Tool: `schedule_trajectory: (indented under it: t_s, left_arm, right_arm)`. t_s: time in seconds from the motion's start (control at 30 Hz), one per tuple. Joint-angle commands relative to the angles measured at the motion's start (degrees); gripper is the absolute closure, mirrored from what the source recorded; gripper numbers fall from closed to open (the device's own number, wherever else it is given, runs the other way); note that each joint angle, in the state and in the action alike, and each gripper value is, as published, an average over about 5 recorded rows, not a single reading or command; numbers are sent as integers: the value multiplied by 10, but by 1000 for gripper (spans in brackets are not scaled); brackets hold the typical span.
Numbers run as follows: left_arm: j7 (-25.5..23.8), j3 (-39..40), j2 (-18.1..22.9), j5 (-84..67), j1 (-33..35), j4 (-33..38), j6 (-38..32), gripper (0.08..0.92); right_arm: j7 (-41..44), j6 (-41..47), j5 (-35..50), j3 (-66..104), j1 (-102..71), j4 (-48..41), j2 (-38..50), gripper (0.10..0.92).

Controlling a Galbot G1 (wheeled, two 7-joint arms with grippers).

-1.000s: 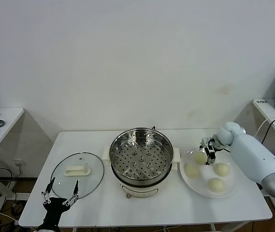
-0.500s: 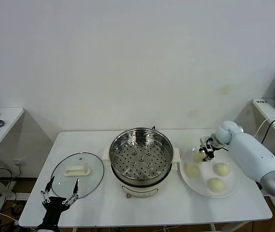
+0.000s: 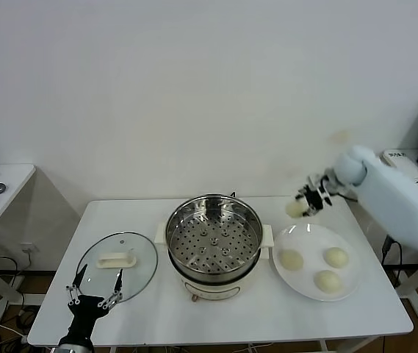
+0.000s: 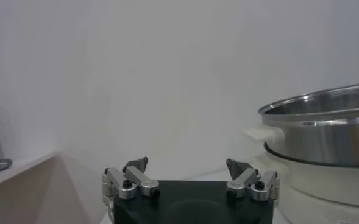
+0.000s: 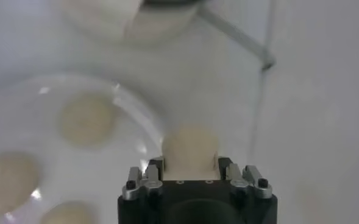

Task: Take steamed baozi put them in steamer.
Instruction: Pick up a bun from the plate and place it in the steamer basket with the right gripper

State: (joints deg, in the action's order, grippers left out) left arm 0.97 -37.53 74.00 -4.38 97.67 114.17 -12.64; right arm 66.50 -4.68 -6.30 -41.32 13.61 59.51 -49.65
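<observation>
- The right gripper [image 3: 305, 203] has risen from the plate [image 3: 308, 282], clamped on one steamed baozi [image 3: 295, 208], now above the table [image 3: 267, 309].
- Three baozi [image 3: 328, 280] remain on the plate beside the steamer [image 3: 214, 239].
- The left gripper [image 3: 93, 290] waits spread by the glass lid [image 3: 117, 257].
- No readable writing, as far as visible.

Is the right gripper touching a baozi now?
Touching. The right wrist view shows the right gripper clamped on both sides of a baozi; the head view shows it held above the plate.

Right gripper [image 3: 305, 203] now raised off plate [image 3: 308, 287], one baozi [image 3: 296, 208] lifted between jaws; three baozi remain on plate.
</observation>
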Motion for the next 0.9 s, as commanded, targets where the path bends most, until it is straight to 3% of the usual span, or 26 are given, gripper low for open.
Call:
schedule_trajectory:
  t_s: [0.03, 0.23, 0.43, 0.9]
  left_arm:
    - [0, 3, 0, -10, -3, 5, 4, 177]
    - [0, 1, 2, -3, -7, 6, 3, 177]
    - [2, -7, 11, -7, -4, 19, 13, 177]
    - [2, -17, 21, -7, -3, 28, 18, 177]
  right_arm:
    - [9, -46, 169, -175, 212, 53, -43, 491]
    - [3, -111, 198, -249, 223, 48, -156, 491]
    - [-11, -213, 120, -274, 188, -7, -246, 491]
    - [-56, -356, -88, -250, 96, -60, -269, 484]
